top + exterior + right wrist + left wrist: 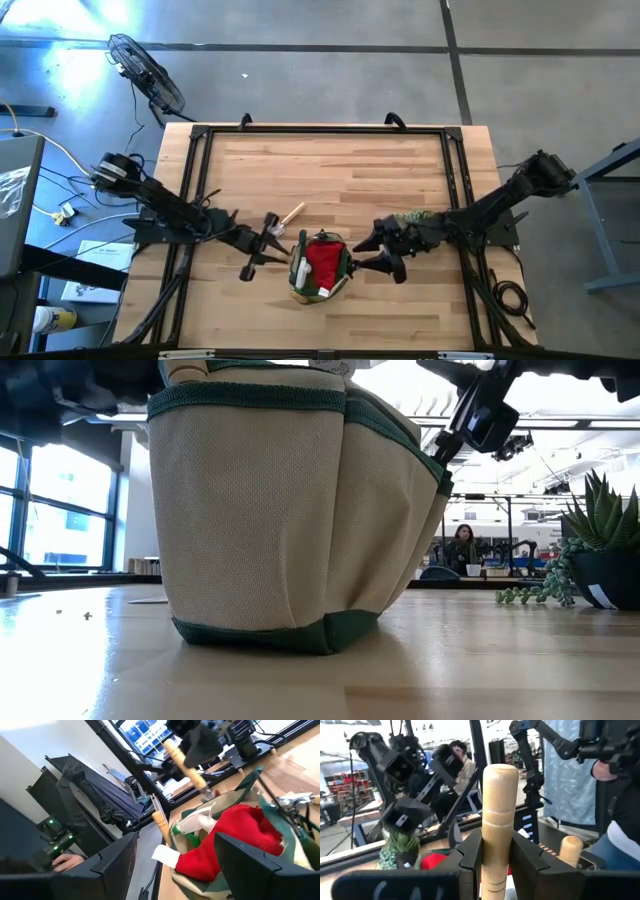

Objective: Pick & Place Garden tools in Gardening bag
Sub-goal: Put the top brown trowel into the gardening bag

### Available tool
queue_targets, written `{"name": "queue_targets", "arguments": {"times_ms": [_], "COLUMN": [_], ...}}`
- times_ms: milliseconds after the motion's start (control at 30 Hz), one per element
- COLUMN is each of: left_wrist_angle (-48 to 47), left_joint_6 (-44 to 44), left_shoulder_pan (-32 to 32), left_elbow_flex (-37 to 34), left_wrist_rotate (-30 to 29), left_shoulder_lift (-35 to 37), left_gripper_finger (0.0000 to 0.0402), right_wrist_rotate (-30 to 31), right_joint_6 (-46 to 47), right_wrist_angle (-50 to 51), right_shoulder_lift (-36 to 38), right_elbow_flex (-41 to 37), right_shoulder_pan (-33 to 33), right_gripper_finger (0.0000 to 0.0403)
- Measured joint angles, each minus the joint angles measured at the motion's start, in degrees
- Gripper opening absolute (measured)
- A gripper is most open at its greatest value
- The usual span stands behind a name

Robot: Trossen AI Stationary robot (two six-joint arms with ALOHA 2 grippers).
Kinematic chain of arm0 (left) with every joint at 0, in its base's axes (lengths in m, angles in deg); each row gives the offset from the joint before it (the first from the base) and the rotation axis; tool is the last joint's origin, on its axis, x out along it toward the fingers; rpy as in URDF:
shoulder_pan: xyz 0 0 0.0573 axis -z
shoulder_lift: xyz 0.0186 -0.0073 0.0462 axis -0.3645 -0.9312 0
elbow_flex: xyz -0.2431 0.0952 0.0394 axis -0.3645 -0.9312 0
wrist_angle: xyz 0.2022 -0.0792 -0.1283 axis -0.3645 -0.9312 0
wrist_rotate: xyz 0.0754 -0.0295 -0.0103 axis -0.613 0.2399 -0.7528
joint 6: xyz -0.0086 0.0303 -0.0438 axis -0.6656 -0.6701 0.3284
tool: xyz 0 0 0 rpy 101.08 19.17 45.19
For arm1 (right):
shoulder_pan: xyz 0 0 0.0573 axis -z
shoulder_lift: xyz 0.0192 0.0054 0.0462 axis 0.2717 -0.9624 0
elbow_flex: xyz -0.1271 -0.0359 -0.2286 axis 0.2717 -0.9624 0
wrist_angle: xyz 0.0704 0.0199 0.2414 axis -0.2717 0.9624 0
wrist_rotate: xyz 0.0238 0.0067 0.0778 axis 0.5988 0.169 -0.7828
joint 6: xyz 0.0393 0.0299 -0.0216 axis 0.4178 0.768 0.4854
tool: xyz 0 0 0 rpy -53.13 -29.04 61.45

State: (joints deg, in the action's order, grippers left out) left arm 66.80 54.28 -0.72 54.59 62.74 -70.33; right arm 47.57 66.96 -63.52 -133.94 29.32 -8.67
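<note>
step: carry to bag | left claw [268, 238] clamped on wooden-handled tool [498, 820], just beside gardening bag [300, 283] on surface | right claw [385, 250] spread, empty, by bag | next: lift over rim, drop beside red bundle [322, 262]

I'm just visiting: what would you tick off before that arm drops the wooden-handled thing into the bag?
1. Left tool clamped on the wooden-handled garden tool: ok.
2. That garden tool raised beside the gardening bag, on its left: ok.
3. Bag standing upright on the table: ok.
4. Room left inside: cannot tell; the red fabric bundle fills much of the opening.
5. Right tool open, holding nothing: ok.
6. Right tool clear of the bag's rim: cannot tell; it sits very close.
</note>
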Motion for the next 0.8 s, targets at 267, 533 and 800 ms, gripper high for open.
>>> {"name": "queue_targets", "arguments": {"times_ms": [267,533,800], "left_wrist_angle": [-2.3,-6.9,-7.5], "left_joint_6": [-0.3,0.7,0.7], "left_shoulder_pan": [-0.1,-0.1,-0.1], "left_elbow_flex": [0.0,0.0,0.0], "left_wrist_rotate": [-1.2,-4.3,-4.3], "left_shoulder_lift": [-0.1,-0.1,-0.1], "left_gripper_finger": [0.0063,0.0063,0.0063], "right_wrist_rotate": [0.1,0.2,0.3], "right_joint_6": [0.0,0.0,-0.8], "right_wrist_angle": [0.3,0.5,0.8], "right_shoulder_lift": [0.0,0.0,0.0], "right_elbow_flex": [0.0,0.0,0.0], "right_shoulder_pan": [-2.0,-2.4,-2.2], "right_gripper_finger": [0.0256,0.0256,0.0256]}}
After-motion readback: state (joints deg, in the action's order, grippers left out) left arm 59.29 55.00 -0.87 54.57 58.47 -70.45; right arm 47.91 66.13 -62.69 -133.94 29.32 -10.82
